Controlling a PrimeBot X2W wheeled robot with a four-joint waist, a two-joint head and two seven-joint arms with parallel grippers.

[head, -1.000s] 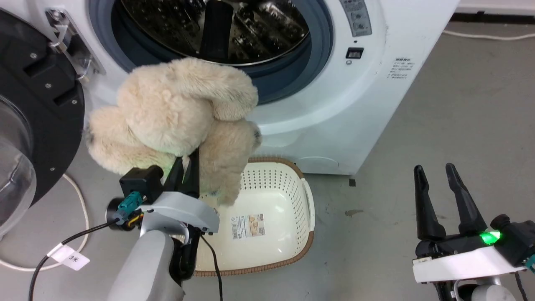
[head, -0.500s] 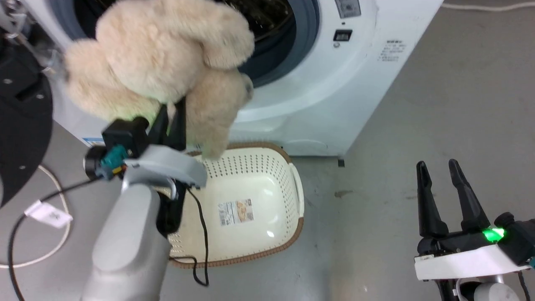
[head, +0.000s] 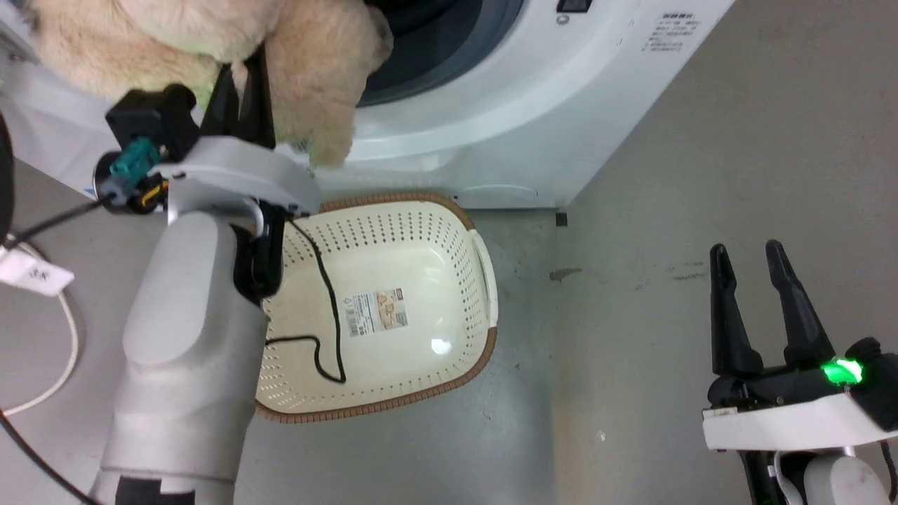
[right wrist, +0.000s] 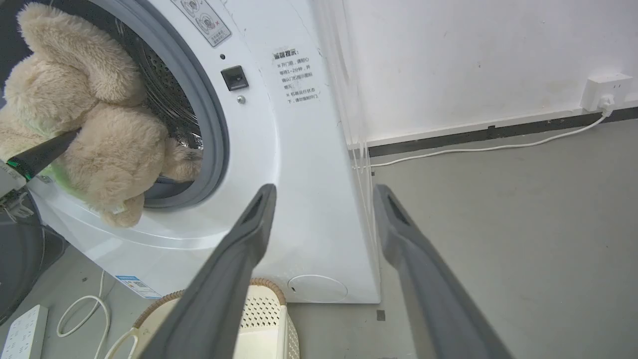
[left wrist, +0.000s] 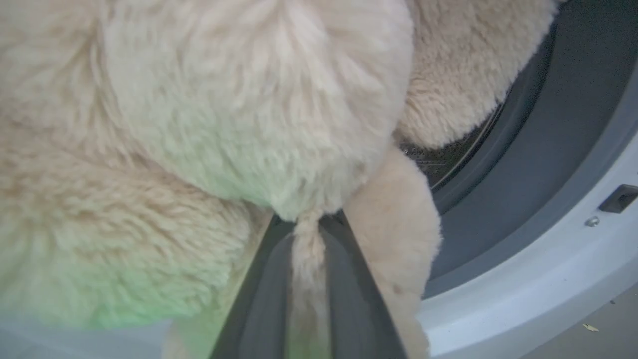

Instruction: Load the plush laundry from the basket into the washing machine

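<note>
The left gripper's [left wrist: 306,222] two dark fingers are drawn close together, pinching a tuft of shaggy fur on the plush laundry [right wrist: 99,144] (the fingertips themselves are buried in the pile). The beige toy is held up at the mouth of the washing machine [right wrist: 299,149], lifted clear of the basket [head: 449,382]. In the right wrist view its upper part lies across the grey rubber ring [right wrist: 212,119] in front of the perforated steel drum [right wrist: 169,99]. One rounded limb hangs down over the white lower lip of the opening.

The pale left forearm [head: 189,337] rises from the lower left of the head view. A thin black cable [head: 330,301] droops from it into the cream basket, which sits on the grey floor [head: 631,175] just in front of the machine, with a sticker [head: 375,313] on its bottom.

Well apart, at the lower right, the right gripper [head: 745,247] points its fingers up the head view, spread wide apart above the floor. A green light [head: 838,370] glows on its wrist.
</note>
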